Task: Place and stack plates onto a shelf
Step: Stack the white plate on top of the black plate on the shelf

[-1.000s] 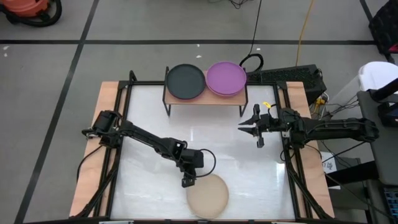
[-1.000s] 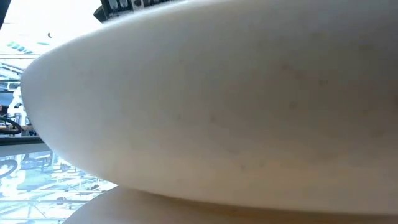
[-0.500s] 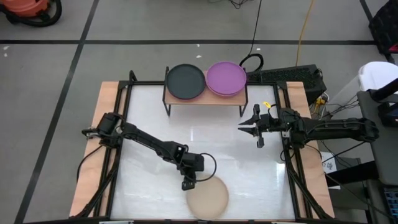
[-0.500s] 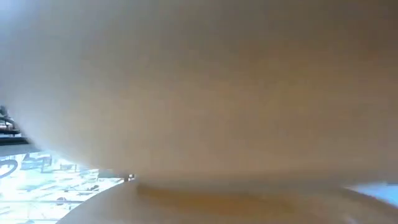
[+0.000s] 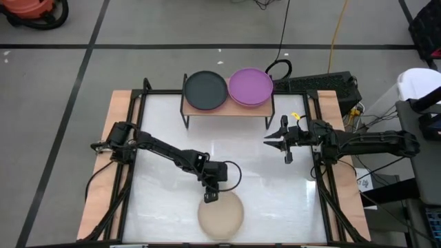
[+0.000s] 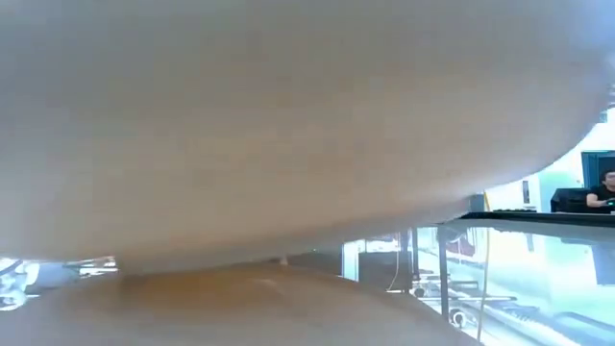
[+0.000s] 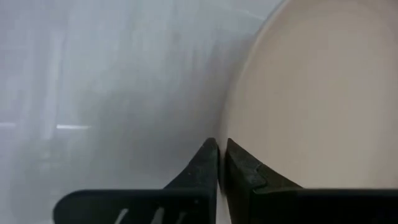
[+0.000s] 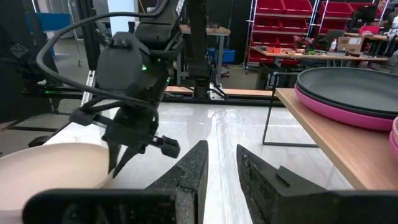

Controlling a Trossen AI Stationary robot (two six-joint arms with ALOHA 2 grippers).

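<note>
White table (image 5: 165, 124) seen from above. At its far edge, a shelf (image 5: 227, 109) holds a black plate (image 5: 205, 89) and a purple plate (image 5: 250, 86). Near the front edge lies a beige plate (image 5: 220, 215); the left gripper (image 5: 210, 198) pinches its rim. The right gripper (image 5: 275, 141) hovers to the right, fingers slightly apart.

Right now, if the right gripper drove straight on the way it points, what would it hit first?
Probably the left gripper. The right gripper points across the bare tabletop, and its wrist view shows the left arm's wrist at the beige plate rim ahead, though depth is uncertain.
</note>
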